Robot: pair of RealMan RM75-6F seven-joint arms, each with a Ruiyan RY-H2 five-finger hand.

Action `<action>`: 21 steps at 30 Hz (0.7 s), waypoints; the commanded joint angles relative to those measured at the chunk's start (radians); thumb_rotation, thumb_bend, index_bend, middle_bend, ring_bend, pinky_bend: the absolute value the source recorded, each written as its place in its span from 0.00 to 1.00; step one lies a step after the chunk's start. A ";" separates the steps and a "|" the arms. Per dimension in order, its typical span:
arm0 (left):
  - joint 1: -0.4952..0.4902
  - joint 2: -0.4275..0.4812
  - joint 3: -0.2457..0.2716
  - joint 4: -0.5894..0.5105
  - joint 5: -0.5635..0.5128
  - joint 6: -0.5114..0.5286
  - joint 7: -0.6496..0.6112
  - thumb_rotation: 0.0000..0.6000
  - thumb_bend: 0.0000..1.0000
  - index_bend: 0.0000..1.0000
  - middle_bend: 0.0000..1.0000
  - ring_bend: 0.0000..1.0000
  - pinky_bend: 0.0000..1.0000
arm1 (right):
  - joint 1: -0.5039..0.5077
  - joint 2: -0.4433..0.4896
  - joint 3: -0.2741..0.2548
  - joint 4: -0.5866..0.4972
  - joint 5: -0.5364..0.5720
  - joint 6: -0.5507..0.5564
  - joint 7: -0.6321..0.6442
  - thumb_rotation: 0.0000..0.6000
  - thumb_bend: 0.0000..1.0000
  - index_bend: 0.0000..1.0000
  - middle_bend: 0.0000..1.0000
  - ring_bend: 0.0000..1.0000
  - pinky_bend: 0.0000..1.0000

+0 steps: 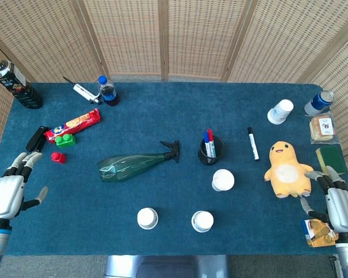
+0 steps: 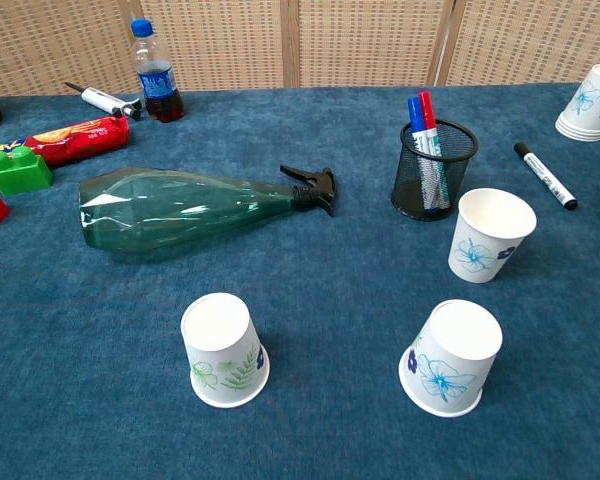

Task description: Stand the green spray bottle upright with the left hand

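The green spray bottle (image 1: 130, 165) (image 2: 185, 209) lies on its side in the middle of the blue table, its black trigger head (image 1: 171, 149) (image 2: 313, 186) pointing right. My left hand (image 1: 8, 191) is raised over the table's front left edge, open, fingers apart, well left of the bottle and holding nothing. At the front right edge my right hand (image 1: 336, 202) is also open and empty. Neither hand shows in the chest view.
Two upturned paper cups (image 1: 147, 218) (image 1: 202, 221) stand in front of the bottle, a third (image 1: 223, 180) to its right. A mesh pen holder (image 1: 210, 150) stands by the trigger head. Green and red blocks (image 1: 64, 141) and a snack pack (image 1: 73, 124) lie left. A plush toy (image 1: 286, 170) sits right.
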 commanded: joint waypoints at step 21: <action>-0.236 0.225 -0.053 -0.146 -0.159 -0.362 0.115 1.00 0.41 0.04 0.09 0.03 0.15 | -0.035 0.010 -0.013 0.006 -0.032 0.052 0.055 1.00 0.39 0.25 0.26 0.06 0.16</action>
